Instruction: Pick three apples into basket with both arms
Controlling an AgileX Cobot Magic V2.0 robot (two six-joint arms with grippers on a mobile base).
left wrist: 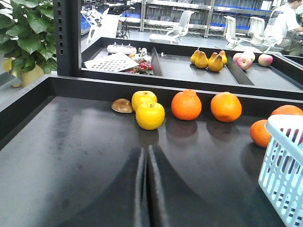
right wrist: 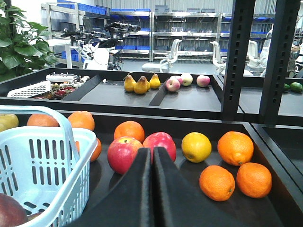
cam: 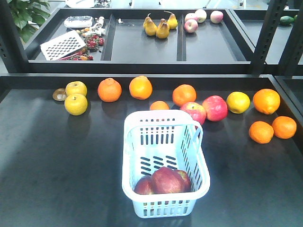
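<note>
Three apples (cam: pixel 163 181) are seen inside the basket (cam: pixel 142 137). They look round, firm, slippery; best gripped around the middle. The left gripper (left wrist: pixel 146 189) and right gripper (right wrist: pixel 152 189) are closed, empty.

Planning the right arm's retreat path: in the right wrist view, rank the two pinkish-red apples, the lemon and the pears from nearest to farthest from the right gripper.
1. Pinkish-red apples, directly ahead of the right gripper, whose jaws are shut; the two are too close to rank.
2. Lemon, ahead and to the right.
3. Pears, far back on the rear shelf, slightly left.
</note>
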